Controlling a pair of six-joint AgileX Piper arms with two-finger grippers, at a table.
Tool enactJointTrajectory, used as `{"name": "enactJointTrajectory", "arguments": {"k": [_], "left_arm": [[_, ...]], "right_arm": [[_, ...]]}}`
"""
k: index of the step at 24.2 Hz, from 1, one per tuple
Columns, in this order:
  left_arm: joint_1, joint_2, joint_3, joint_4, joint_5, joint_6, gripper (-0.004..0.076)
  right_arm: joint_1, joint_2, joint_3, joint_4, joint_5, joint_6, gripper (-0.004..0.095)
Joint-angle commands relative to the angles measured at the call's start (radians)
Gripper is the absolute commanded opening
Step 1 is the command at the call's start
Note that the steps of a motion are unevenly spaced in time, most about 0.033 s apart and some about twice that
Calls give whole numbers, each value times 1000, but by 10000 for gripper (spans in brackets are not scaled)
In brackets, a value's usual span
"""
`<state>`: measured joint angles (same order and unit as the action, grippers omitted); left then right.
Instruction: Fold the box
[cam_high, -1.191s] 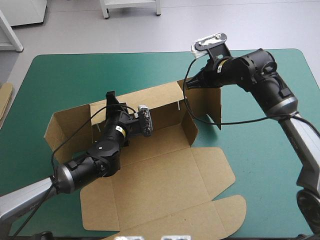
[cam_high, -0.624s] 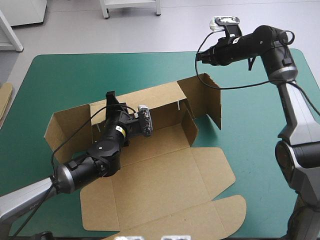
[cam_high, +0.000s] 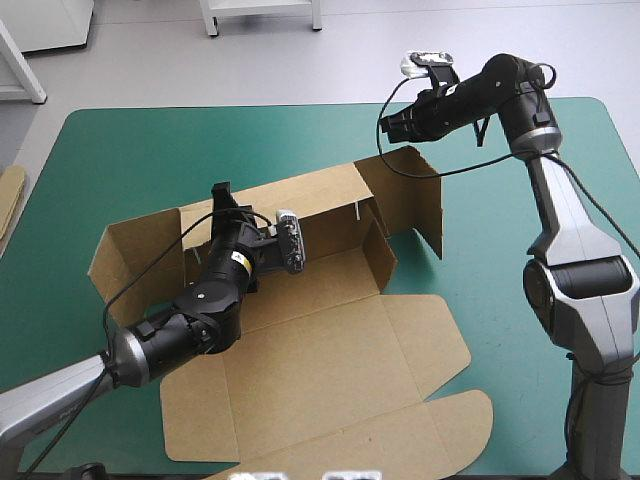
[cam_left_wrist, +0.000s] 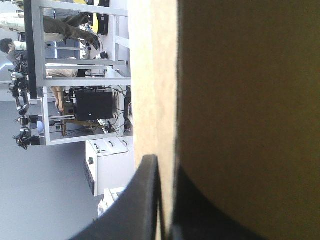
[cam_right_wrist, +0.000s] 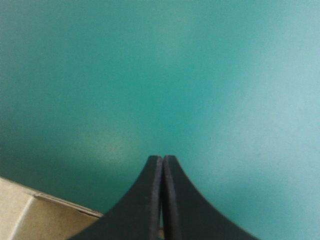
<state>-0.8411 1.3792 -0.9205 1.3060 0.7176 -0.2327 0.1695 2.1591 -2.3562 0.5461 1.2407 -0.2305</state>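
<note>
Box (cam_high: 330, 340) of brown board lay in the middle of the teal-green worktop (cam_high: 130, 160), its far wall and end flaps raised, its lid flat toward the near edge. The left tool (cam_left_wrist: 164, 164) pinched the far wall's top edge. The right tool (cam_right_wrist: 162, 159) hung closed and empty over bare worktop just beyond the box's far right corner.

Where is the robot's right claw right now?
In the high view the right gripper hovers, shut, near the table's far edge on the right side, just above the upright end flap of the box.
</note>
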Motion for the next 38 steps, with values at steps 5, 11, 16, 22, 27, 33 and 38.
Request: {"name": "enactJointTrajectory", "arguments": {"k": [5, 11, 16, 22, 27, 33, 38], "left_arm": [[-3, -19, -15, -30, 5, -21, -9], [-3, -19, -15, -30, 4, -21, -9], [-3, -19, -15, -31, 4, -21, -9], [-2, -19, -15, -33, 3, -21, -9], [-2, -19, -15, -35, -4, -23, -8], [-2, -19, -15, -35, -6, -43, -9], [-2, -19, -15, -35, -5, -43, -9]], "right_arm": [[-7, -62, -26, 16, 5, 13, -17], [-7, -62, 3, -18, 5, 24, -17], [-7, -64, 33, -14, 8, 38, -17], [2, -164, 229, -13, 8, 16, -17], [2, -226, 308, -13, 8, -13, -17], [2, -274, 385, -5, 6, -50, -17], [2, -333, 525, 17, -92, -81, -17]]}}
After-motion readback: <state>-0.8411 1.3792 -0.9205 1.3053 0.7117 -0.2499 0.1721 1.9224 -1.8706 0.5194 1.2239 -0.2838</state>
